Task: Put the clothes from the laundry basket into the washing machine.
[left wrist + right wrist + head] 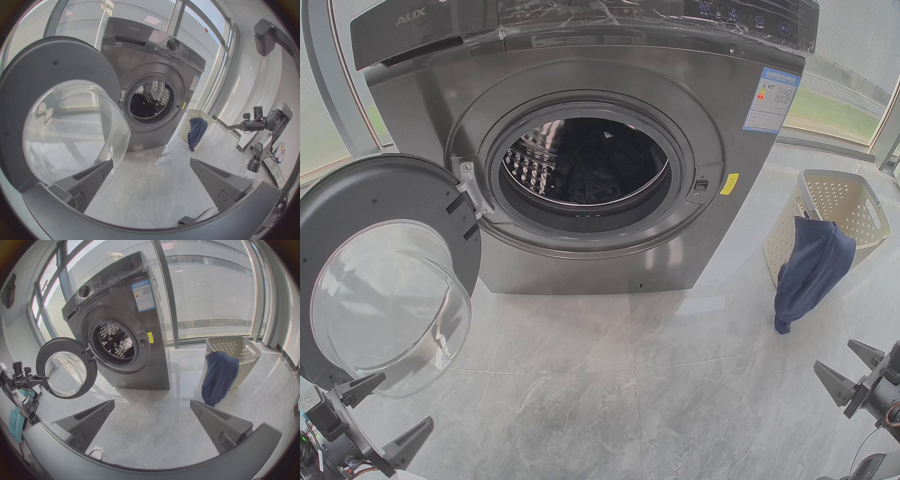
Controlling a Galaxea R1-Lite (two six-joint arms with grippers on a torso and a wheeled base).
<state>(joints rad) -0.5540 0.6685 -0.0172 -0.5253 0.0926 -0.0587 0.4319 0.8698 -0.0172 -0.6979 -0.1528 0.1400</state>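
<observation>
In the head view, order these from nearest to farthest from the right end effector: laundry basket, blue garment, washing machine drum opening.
1. blue garment, draped over the basket's near rim, just ahead of the right end effector.
2. laundry basket, behind the garment, on the right.
3. drum opening, farther ahead and left.

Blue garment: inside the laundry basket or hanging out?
Hanging out: the blue garment is draped over the rim of the laundry basket and hangs down its outer wall.
</observation>
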